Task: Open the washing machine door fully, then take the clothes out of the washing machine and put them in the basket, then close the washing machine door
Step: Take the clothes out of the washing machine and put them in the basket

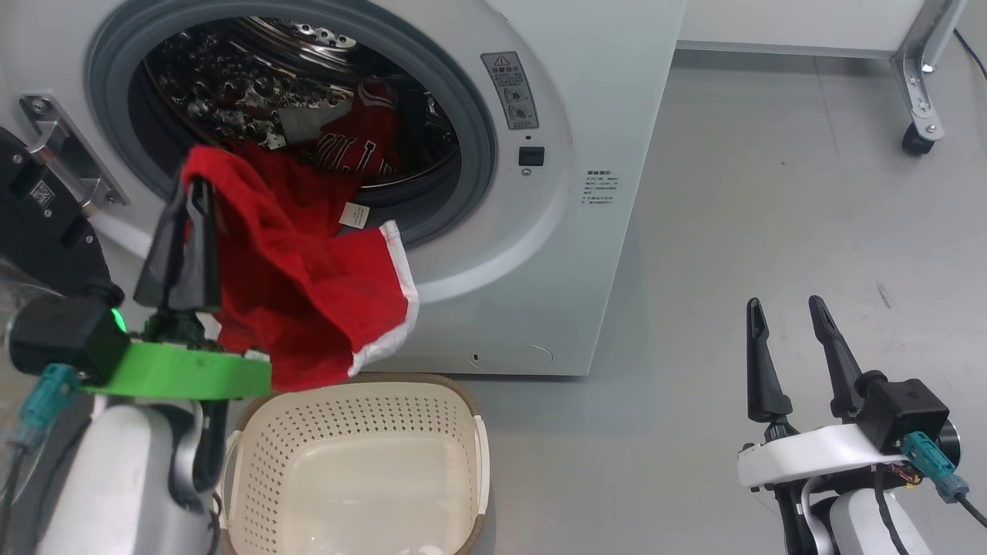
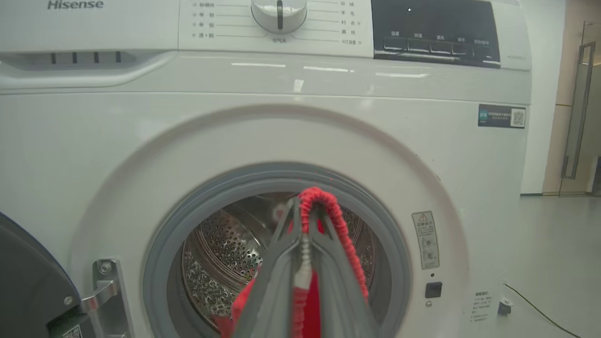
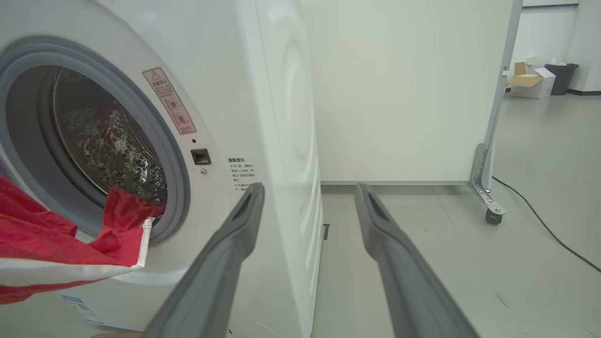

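The left gripper (image 1: 194,185) was clamped on one red garment (image 1: 308,293) hanging over the single basket's (image 1: 385,378) back rim, while a second, a red jersey (image 1: 362,139), lay inside the washing machine (image 1: 601,116) drum. The right gripper (image 1: 785,302) stood with its fingers apart.

The floor (image 1: 771,200) before me is smooth and grey. A white partition (image 3: 404,94) stands on a black castor (image 3: 491,216). A black cable (image 3: 547,227) lies near it.
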{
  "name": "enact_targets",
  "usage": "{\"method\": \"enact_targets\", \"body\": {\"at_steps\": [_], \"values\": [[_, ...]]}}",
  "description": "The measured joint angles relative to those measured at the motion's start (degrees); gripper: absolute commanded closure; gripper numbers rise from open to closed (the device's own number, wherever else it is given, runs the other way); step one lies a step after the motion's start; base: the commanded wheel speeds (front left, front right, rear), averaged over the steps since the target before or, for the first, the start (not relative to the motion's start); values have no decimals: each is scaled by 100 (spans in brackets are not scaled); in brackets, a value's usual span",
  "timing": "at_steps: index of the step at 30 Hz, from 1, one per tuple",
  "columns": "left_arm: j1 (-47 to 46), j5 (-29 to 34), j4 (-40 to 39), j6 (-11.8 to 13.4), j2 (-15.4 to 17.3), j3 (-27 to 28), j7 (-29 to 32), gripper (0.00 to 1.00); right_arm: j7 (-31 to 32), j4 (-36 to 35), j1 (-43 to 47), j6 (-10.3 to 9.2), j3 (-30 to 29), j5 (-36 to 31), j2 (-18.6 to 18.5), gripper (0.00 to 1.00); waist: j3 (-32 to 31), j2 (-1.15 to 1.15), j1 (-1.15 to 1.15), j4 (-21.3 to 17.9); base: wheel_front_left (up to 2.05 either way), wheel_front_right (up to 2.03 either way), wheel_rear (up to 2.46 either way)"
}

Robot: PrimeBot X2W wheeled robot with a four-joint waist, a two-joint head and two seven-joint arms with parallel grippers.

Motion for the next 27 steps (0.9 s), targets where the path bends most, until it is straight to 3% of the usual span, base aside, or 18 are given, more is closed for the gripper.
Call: {"method": "enact_targets", "body": {"at_steps": [8,27], "values": [[598,-193,411,-1,57,-508,371,100,0,12,27,7,27,-35,0,0,-7,0,0,16,0,0,0],[970,-296,1370,-1,192,-567,817,100,0,-98,-54,49,176,-154,2,0,650,0,0,-176,0,0,0]]}}
